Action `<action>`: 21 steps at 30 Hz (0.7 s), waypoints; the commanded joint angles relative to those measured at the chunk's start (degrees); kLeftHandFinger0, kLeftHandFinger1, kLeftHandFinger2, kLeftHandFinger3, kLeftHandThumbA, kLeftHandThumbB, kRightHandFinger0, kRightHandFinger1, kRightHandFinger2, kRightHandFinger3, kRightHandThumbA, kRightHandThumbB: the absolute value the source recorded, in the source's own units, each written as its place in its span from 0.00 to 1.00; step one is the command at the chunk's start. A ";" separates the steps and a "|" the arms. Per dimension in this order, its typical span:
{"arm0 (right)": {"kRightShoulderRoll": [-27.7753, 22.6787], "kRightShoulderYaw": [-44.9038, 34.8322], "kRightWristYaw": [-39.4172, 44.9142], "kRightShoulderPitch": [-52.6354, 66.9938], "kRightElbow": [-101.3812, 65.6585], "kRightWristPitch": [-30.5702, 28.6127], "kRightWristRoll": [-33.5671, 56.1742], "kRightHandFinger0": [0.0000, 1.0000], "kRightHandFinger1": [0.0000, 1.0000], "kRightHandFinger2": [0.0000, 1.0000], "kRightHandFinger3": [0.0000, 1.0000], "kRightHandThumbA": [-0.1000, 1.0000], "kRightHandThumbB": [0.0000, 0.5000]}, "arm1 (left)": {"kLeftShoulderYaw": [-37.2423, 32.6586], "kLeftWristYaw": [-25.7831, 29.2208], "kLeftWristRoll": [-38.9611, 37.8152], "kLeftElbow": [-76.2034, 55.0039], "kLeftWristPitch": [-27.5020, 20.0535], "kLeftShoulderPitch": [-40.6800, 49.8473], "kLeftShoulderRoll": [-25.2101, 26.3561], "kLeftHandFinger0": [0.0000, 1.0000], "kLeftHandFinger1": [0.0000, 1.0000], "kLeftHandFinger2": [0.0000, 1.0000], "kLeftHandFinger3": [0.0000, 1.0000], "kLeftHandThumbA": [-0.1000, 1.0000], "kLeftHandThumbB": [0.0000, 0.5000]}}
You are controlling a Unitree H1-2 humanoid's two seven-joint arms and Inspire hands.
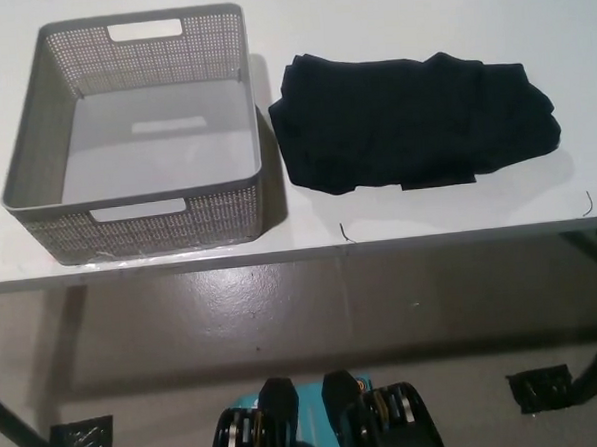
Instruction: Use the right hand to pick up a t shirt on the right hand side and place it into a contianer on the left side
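Head view, looking steeply down, and right now neither my white left hand nor my black right arm and right hand is in the picture. But there are black casings of mine with metal parts, at the bottom middle, that I can call out at this moment.
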 commanded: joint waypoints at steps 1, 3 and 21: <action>1.74 -5.40 -4.96 -0.09 -12.65 4.89 -7.19 1.00 1.00 1.00 1.00 1.00 0.62 | -1.06 2.42 1.43 -0.37 -3.15 -0.86 1.19 1.00 1.00 1.00 1.00 1.00 0.27; 2.36 -7.77 -3.13 -2.18 -17.83 8.17 -7.32 1.00 1.00 1.00 1.00 1.00 0.67 | -1.07 2.52 1.17 -0.16 -3.15 -0.88 1.00 1.00 1.00 1.00 1.00 1.00 0.25; 3.22 -11.86 6.56 -25.93 -25.48 24.53 -16.48 1.00 1.00 1.00 1.00 0.94 1.00 | -2.25 2.54 0.69 0.41 -3.15 -2.75 1.27 1.00 1.00 1.00 1.00 1.00 0.31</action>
